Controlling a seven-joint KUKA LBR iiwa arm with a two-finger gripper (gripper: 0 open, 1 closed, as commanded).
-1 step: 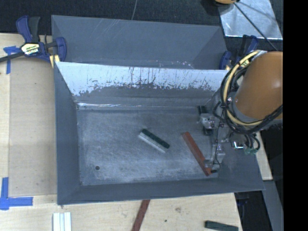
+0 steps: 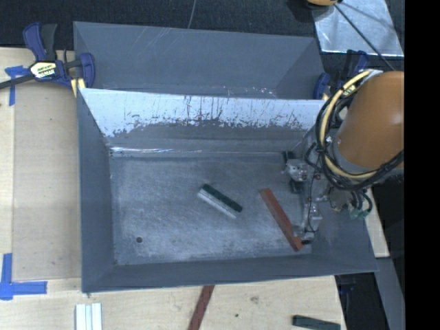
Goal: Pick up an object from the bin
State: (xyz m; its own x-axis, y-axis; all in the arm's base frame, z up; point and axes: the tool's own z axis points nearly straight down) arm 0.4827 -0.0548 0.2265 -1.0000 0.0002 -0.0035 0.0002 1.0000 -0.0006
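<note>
My gripper (image 2: 310, 227) hangs low at the right side of the bin, under the orange dome and cable loops of the wrist. Its tip is right beside the near end of a reddish-brown flat stick (image 2: 277, 216), which lies slanted on the bin floor from upper left to lower right. Whether it touches the stick cannot be told. A short dark green and grey bar (image 2: 220, 200) lies flat near the middle of the floor, well to the left of the gripper.
A small dark speck (image 2: 139, 239) sits on the floor at the front left. The bin's sloped right wall rises close behind the gripper. The arm comes in over the right rim.
</note>
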